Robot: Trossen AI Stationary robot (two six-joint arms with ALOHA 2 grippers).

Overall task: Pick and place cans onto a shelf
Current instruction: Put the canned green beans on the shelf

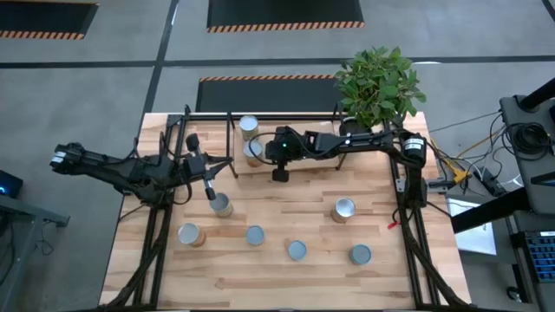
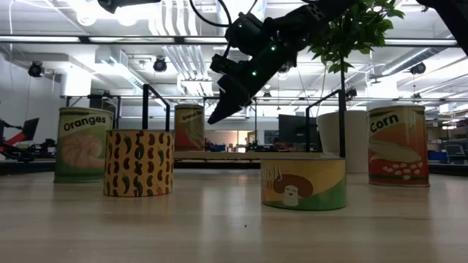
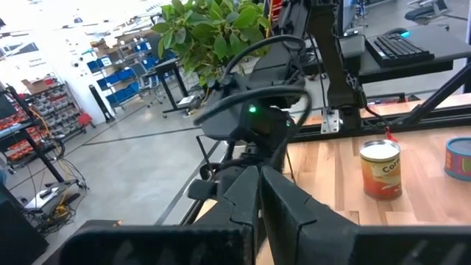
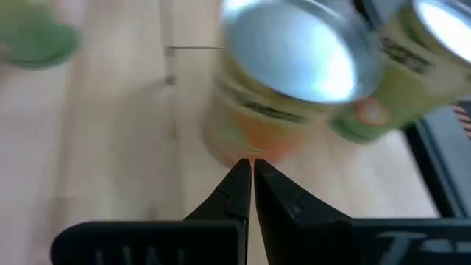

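The shelf (image 1: 217,114), black bars over a light board, stands at the table's far edge. Two cans (image 1: 249,127) (image 1: 253,150) stand upright on its board. Several more cans stand on the tabletop, among them one (image 1: 221,205) near my left gripper and one (image 1: 344,209) to the right. My right gripper (image 1: 264,152) is shut and slants down at the nearer shelf can (image 4: 287,81), its tips (image 4: 248,168) at the foot of that can's orange side. My left gripper (image 3: 257,195) is shut, level and holds nothing, left of the shelf. My right gripper's shut fingertips (image 4: 239,177) stand right at the lower side of the orange can (image 4: 254,147) on the shelf board, coming slanting down from the table's right. The picture is blurred there, and I cannot tell whether they touch it.
A leafy plant (image 1: 380,82) in a white pot (image 2: 344,139) stands at the far right corner beside the shelf. In the low view, bean (image 2: 139,162), mushroom (image 2: 303,183), oranges (image 2: 84,145) and corn (image 2: 398,145) cans stand across the table.
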